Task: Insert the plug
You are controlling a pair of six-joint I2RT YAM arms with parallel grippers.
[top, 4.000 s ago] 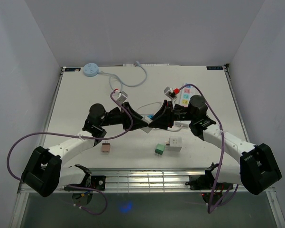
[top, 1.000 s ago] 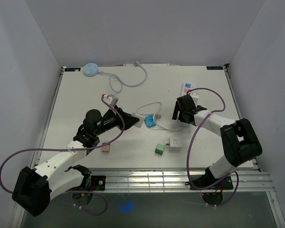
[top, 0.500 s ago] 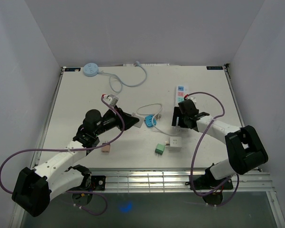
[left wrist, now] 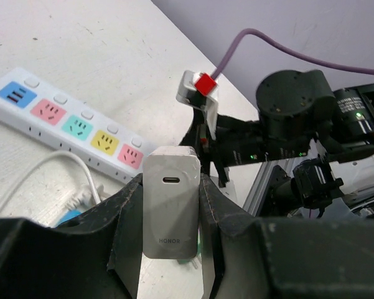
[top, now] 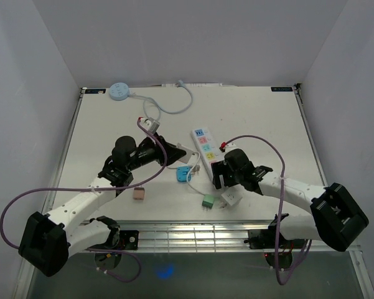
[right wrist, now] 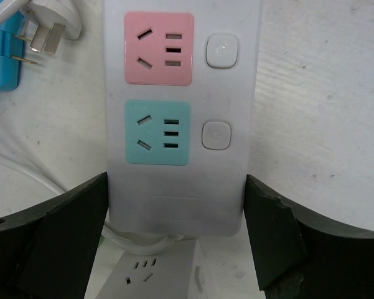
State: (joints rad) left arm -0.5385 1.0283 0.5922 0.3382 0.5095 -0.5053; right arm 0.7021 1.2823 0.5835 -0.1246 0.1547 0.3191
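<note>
one charger (left wrist: pixel 170 221) (left gripper (left wrist: pixel 170 202)) near strip (left wrist: pixel 74 124)

Where the power strip (top: pixel 203 144) lay
On the desk (top: pixel 267 124): left hand (top: pixel 177 151), charger (left wrist: pixel 170 212) in it, to its left; right hand (top: pixel 219 174) clamped across its near end.

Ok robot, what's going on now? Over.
Left fingers shut on white charger. Right fingers shut on power strip. Sockets free, nothing plugged in; blue adapter lies beside strip.
</note>
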